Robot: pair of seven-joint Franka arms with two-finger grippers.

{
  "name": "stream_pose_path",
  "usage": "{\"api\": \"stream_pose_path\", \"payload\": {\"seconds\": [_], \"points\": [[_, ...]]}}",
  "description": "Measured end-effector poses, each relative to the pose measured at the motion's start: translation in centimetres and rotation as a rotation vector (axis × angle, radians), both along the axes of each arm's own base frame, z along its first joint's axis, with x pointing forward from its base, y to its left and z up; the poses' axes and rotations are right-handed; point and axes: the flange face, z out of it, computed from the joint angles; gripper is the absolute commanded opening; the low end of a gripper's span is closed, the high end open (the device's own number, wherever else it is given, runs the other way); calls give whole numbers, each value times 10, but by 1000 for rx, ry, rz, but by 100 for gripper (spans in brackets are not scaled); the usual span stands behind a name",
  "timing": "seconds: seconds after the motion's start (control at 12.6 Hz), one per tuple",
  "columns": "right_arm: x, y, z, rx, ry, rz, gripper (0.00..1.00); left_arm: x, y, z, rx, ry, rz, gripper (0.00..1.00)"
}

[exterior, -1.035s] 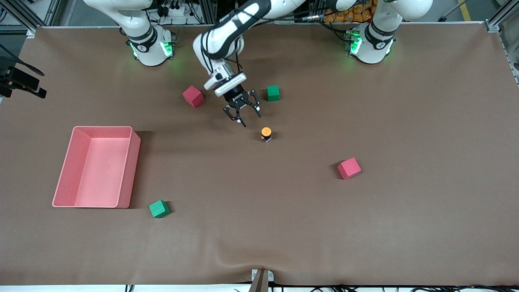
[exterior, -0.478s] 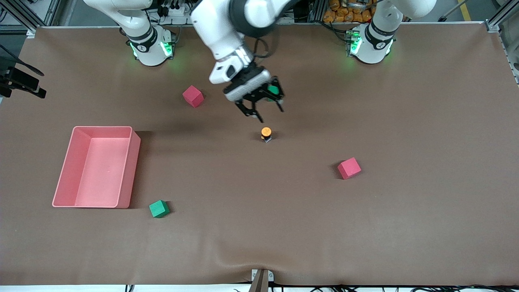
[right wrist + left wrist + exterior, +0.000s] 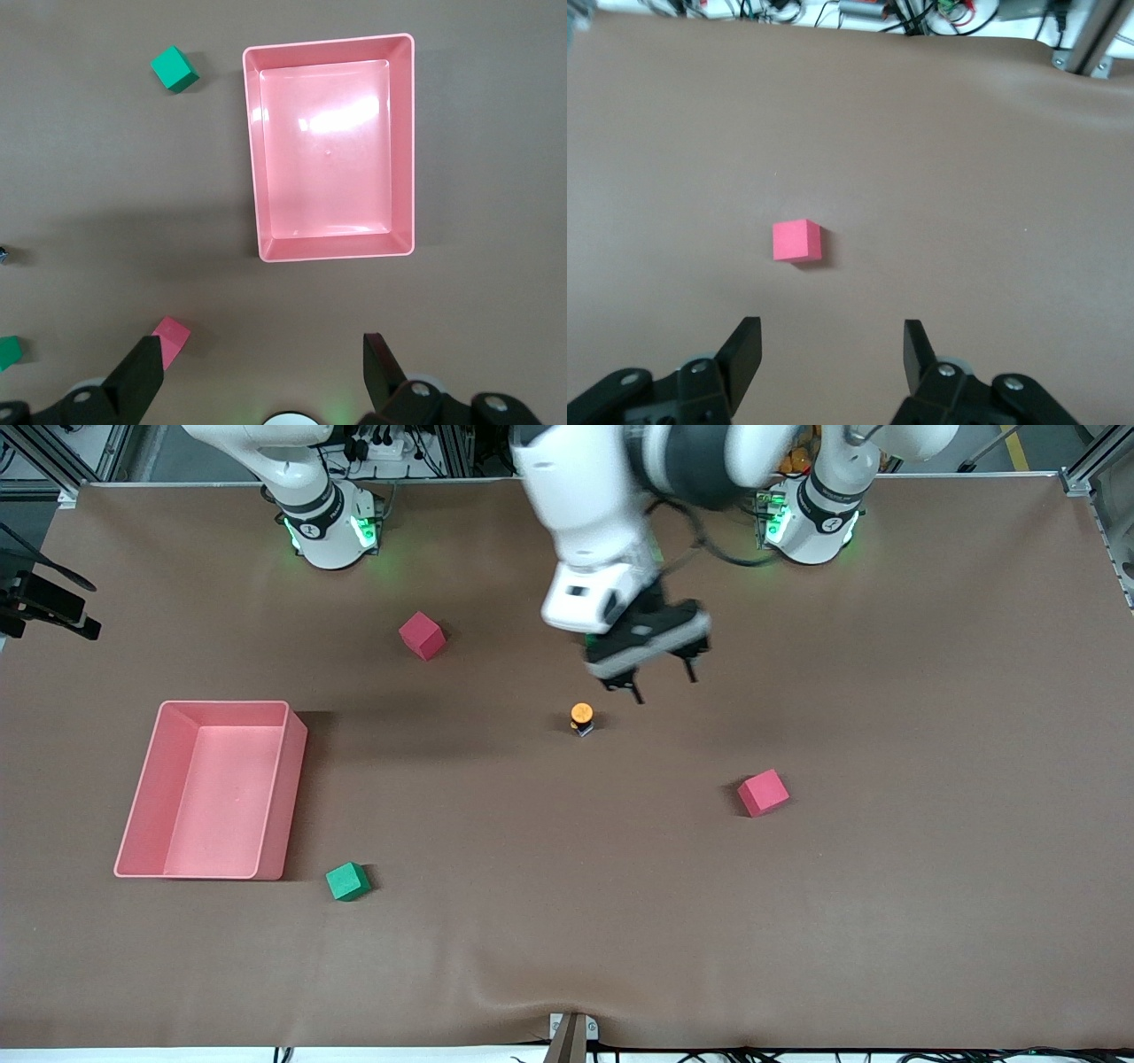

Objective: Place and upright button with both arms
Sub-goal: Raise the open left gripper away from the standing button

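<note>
brown cloth covers the desk point(image 3: 567, 921). pink tray point(image 3: 142, 797) sits toward the right arm's end, nothing in it. the button point(image 3: 581, 718) stands upright mid-desk, orange cap up. left end effector point(image 3: 663, 683) rises high over the desk away from the button, fingers apart, gripping nothing. right end effector point(image 3: 262, 369) waits high over its end of the desk, fingers wide apart, empty too.

Even overhead light falling softly, glare shining inside the pink tray point(image 3: 328, 142), left arm point(image 3: 602, 522) blurring at upper centre, faint shadows trailing cubes
</note>
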Motion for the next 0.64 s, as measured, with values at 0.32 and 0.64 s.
{"api": "stream_pose_path", "payload": {"seconds": [0.32,0.64], "points": [[0,0,0,0,0,0,100,48,106,47,-140,104,-13,74],[0,0,0,0,0,0,100,90,193,46,-191,185,-72,74]]}}
